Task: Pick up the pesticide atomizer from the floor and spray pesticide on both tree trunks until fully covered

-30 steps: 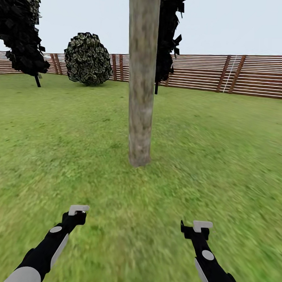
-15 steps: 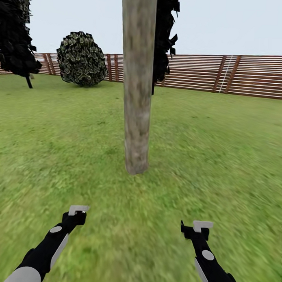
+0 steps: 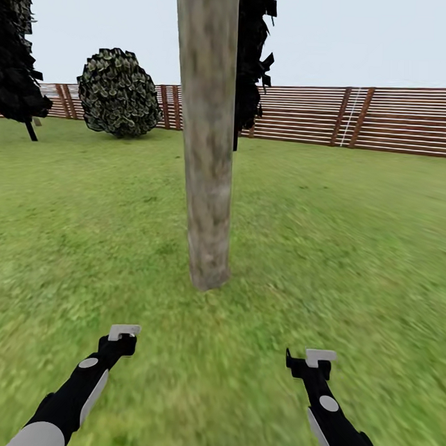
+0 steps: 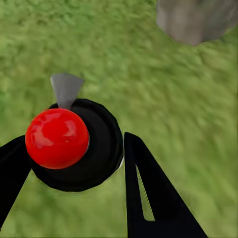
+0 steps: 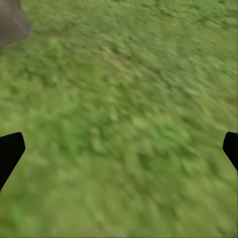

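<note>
a thick, mottled grey-brown tree trunk (image 3: 208,145) stands upright in the grass (image 3: 325,239) of a fenced garden, just ahead of the robot and slightly to its left of centre in the head view, its base meeting the lawn a little beyond both arms. the left end effector (image 3: 124,335) hangs low over the grass with its dark fingers (image 4: 148,193) set around a black, round-bodied bottle (image 4: 91,148) capped with a glossy red ball (image 4: 57,138), a small grey nozzle (image 4: 65,89) jutting from its far side; whether the fingers actually press on the bottle cannot be told. the foot of the trunk (image 4: 196,20) shows in the left wrist view beyond the bottle. the right end effector (image 3: 311,361) is held level with the left one, well apart from it, its fingertips (image 5: 11,151) spread wide at the edges of the right wrist view with nothing but blurred grass (image 5: 124,124) between them. behind the trunk, a brown slatted wooden fence (image 3: 393,123) runs across the far edge of the lawn, with a round dark bush (image 3: 118,94) and a dark-leaved tree (image 3: 16,61) standing before it on the robot's left.
</note>
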You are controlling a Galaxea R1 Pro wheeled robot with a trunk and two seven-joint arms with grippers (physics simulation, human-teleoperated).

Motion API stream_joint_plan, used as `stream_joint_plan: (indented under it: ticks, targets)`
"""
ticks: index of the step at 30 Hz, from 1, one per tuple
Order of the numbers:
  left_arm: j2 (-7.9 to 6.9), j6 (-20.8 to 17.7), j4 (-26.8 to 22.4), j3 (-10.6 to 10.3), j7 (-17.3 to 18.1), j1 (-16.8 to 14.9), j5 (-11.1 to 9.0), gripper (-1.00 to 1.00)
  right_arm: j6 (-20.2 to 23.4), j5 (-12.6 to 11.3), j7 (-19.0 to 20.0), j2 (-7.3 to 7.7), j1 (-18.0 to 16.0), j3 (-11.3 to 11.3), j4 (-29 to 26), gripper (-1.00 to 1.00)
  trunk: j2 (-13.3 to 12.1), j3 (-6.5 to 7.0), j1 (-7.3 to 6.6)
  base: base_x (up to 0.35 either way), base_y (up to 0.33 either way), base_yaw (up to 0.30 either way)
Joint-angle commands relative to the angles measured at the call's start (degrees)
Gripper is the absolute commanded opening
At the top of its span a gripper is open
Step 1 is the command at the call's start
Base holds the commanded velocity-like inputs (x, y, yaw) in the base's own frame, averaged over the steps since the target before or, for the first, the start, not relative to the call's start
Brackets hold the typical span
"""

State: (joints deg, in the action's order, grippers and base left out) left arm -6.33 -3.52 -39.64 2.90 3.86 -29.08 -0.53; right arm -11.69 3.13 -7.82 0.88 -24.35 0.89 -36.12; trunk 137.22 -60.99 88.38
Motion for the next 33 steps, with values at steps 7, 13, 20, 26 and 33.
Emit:
stream_joint_plan:
  ticks: [7,13,20,26,33]
  targets:
    - [0.00,0.0,0.0,0.0,0.0,0.0,0.0,-1.00,0.0,0.0,0.0,0.00,0.0,0.0,0.0,1.00,0.0,0.00,0.00,0.338,0.007,0.000]
    - [0.00,0.0,0.0,0.0,0.0,0.1,0.0,-1.00,0.0,0.0,0.0,0.00,0.0,0.0,0.0,1.00,0.0,0.00,0.00,0.123,0.034,0.000]
    - [0.00,-0.1,0.0,0.0,0.1,0.1,0.0,-1.00,0.0,0.0,0.0,-0.01,0.0,0.1,0.0,1.00,0.0,0.00,0.00,0.005,0.001,0.000]
    - [-0.90,0.3,0.0,-1.3,1.7,-0.2,2.2,-1.00,0.1,-0.1,0.1,0.28,-0.1,0.1,-0.4,1.00,0.0,0.00,0.00,0.000,0.000,0.000]
    - [-2.34,0.3,0.6,-4.0,18.6,-0.4,10.7,-1.00,0.3,1.5,0.5,0.04,-0.6,-10.8,-0.9,1.00,0.0,0.00,0.00,0.000,0.000,0.000]
